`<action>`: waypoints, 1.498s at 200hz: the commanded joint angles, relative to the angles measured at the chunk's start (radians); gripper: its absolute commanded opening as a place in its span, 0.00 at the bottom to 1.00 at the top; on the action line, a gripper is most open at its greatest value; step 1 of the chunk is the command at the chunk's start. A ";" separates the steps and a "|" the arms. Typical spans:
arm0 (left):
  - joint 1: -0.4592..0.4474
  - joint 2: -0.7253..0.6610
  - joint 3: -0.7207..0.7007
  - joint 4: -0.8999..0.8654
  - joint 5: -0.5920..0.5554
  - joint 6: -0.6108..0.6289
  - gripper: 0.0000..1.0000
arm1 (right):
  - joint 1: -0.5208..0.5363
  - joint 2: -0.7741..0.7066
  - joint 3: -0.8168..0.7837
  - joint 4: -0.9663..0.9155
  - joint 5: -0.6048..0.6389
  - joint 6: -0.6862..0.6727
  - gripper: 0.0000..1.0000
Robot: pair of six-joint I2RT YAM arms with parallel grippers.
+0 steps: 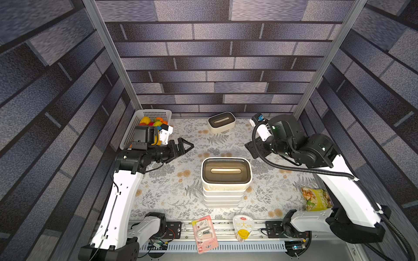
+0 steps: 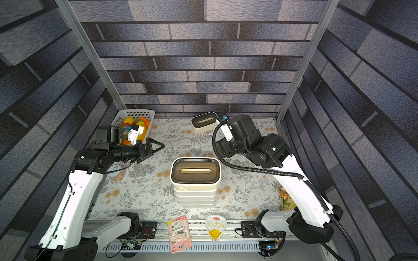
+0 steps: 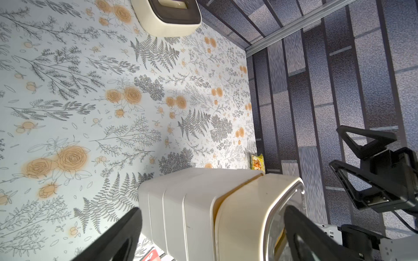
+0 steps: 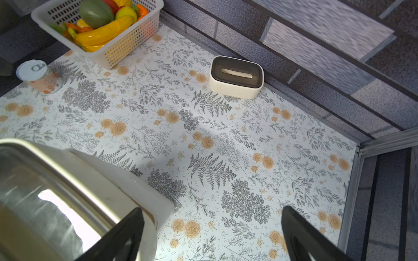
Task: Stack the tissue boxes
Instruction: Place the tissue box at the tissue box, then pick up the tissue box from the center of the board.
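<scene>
Several tissue boxes stand as one stack (image 1: pixel 226 180) (image 2: pixel 195 178) mid-table, topped by a cream box with a dark brown slotted lid. A single tissue box (image 1: pixel 221 122) (image 2: pixel 203 122) with the same kind of lid sits alone by the back wall. My left gripper (image 1: pixel 184 146) (image 2: pixel 156 146) hovers open to the left of the stack, apart from it. In the left wrist view the stack (image 3: pixel 203 203) shows beyond the wide-spread fingers (image 3: pixel 122 237). My right gripper (image 1: pixel 252 149) (image 4: pixel 210 237) is open just right of the stack (image 4: pixel 67 192), holding nothing.
A white basket (image 1: pixel 149 122) of fruit stands at the back left, with a can (image 2: pixel 116 172) under the left arm. A snack bag (image 1: pixel 316 198) lies at the right edge. A pink packet (image 1: pixel 204 233) and a jelly cup (image 1: pixel 243 228) rest on the front rail.
</scene>
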 commanded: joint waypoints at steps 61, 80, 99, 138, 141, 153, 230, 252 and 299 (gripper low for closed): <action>-0.143 0.455 0.351 0.008 -0.344 0.183 1.00 | -0.310 0.088 -0.271 0.341 -0.249 0.254 1.00; -0.158 0.614 0.451 0.070 -0.335 0.250 1.00 | -0.387 0.120 -0.361 0.469 -0.350 0.351 1.00; -0.160 0.800 0.593 0.108 -0.264 0.314 0.97 | -0.445 0.173 -0.414 0.570 -0.433 0.420 1.00; -0.186 1.237 1.092 0.009 -0.189 0.565 0.84 | -0.454 0.266 -0.502 0.700 -0.382 0.440 1.00; -0.183 1.243 1.081 0.049 -0.179 0.565 0.84 | -0.454 0.269 -0.518 0.720 -0.384 0.448 1.00; -0.159 1.290 1.073 0.169 -0.122 0.534 0.81 | -0.454 0.270 -0.592 0.811 -0.382 0.466 1.00; -0.183 1.531 1.315 0.292 -0.039 0.714 0.73 | -0.454 0.324 -0.860 1.139 -0.369 0.391 1.00; -0.178 1.563 1.329 0.314 -0.059 0.767 0.74 | -0.454 0.324 -0.928 1.221 -0.337 0.387 1.00; -0.171 1.651 1.380 0.350 0.051 0.792 0.72 | -0.454 0.287 -1.067 1.415 -0.347 0.407 1.00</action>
